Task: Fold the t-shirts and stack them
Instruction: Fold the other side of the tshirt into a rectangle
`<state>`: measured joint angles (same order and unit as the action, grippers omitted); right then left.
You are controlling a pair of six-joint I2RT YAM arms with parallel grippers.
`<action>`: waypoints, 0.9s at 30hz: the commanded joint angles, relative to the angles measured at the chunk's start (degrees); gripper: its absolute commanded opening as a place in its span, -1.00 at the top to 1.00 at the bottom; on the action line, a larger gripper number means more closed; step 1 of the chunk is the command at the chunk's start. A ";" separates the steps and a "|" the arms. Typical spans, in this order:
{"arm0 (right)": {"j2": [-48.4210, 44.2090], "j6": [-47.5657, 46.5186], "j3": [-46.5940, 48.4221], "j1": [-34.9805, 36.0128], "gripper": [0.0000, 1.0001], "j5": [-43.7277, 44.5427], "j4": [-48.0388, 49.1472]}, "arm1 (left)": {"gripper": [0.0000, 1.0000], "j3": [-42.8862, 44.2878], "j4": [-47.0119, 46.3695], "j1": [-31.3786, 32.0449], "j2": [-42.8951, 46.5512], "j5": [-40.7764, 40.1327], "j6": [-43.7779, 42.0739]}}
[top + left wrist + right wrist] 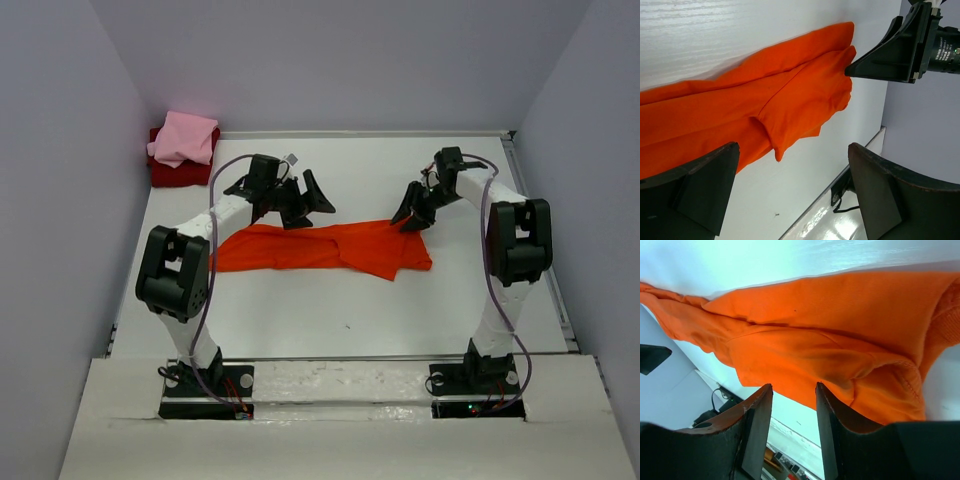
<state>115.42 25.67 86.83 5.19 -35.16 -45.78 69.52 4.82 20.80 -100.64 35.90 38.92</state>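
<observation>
Left jaws wide, right jaws ajar, empty over orange-red t-shirt (320,248); overhead alone, pink t-shirt (185,137) atop dark red t-shirt (178,176).

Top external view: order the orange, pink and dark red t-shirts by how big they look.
1. orange t-shirt, laid out long.
2. pink t-shirt, folded.
3. dark red t-shirt, unsure: the pink one covers most of it.

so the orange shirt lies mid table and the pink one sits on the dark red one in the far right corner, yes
Not the far right: the pink shirt sits on the dark red shirt in the far left corner, as the top external view shows. The orange shirt does lie mid table.
</observation>
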 commanded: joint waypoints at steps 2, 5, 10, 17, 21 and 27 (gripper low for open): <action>-3.18 -1.41 -0.69 -1.32 0.07 -0.88 0.96 | -0.98 3.43 -1.74 0.74 0.18 0.75 0.81; -3.70 -2.02 -0.78 -1.93 0.05 -0.18 0.78 | -0.98 3.70 -1.57 0.83 0.09 0.75 0.81; -4.85 -3.26 -2.27 -3.08 0.14 0.70 0.16 | -0.98 4.22 -1.22 1.00 -0.35 1.01 0.72; -8.09 -4.58 -7.63 -5.72 0.18 1.32 0.08 | -0.98 5.98 0.10 1.00 -2.10 1.28 -0.16; -9.33 -4.93 -11.05 -5.72 0.11 1.76 0.43 | -0.98 6.51 0.10 1.09 -2.63 1.45 -0.16; -7.40 -3.70 -14.93 -5.72 1.00 0.62 3.50 | -0.98 7.12 0.01 1.26 -3.07 1.72 0.19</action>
<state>108.42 21.98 73.65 -0.71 -33.91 -44.91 73.60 4.62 21.45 -104.05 35.97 39.35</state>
